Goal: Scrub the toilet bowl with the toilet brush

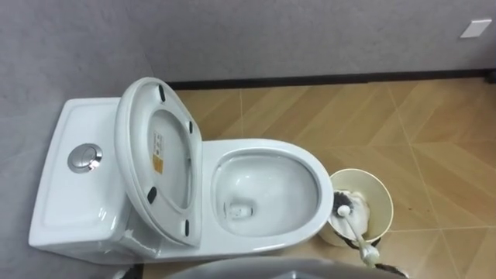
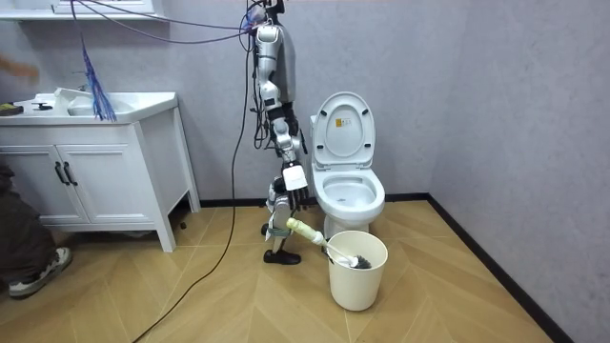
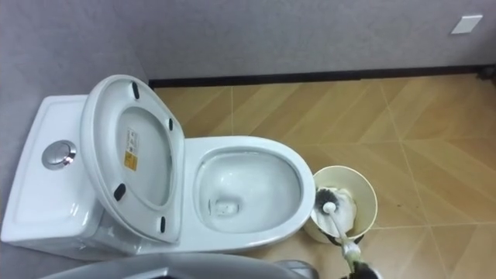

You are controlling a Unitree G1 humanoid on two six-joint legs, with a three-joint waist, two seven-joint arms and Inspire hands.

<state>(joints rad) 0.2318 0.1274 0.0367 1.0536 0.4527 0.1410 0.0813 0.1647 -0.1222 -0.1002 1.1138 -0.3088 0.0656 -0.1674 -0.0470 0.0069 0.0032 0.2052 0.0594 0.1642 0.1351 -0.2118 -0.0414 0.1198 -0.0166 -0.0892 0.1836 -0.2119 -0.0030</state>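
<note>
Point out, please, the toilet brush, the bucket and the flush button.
toilet brush [image 1: 345,205], left eye view, on its head.
bucket [image 1: 378,194], left eye view, on its inner wall.
flush button [image 1: 84,157], left eye view, on its middle.

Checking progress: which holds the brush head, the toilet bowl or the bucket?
The cream bucket: the brush dips into it, while the toilet bowl beside it holds none.

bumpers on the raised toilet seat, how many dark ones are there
4, all on the raised toilet seat's underside: two bumpers near its upper end in the left eye view, two near its lower end. None seem hidden.
</note>
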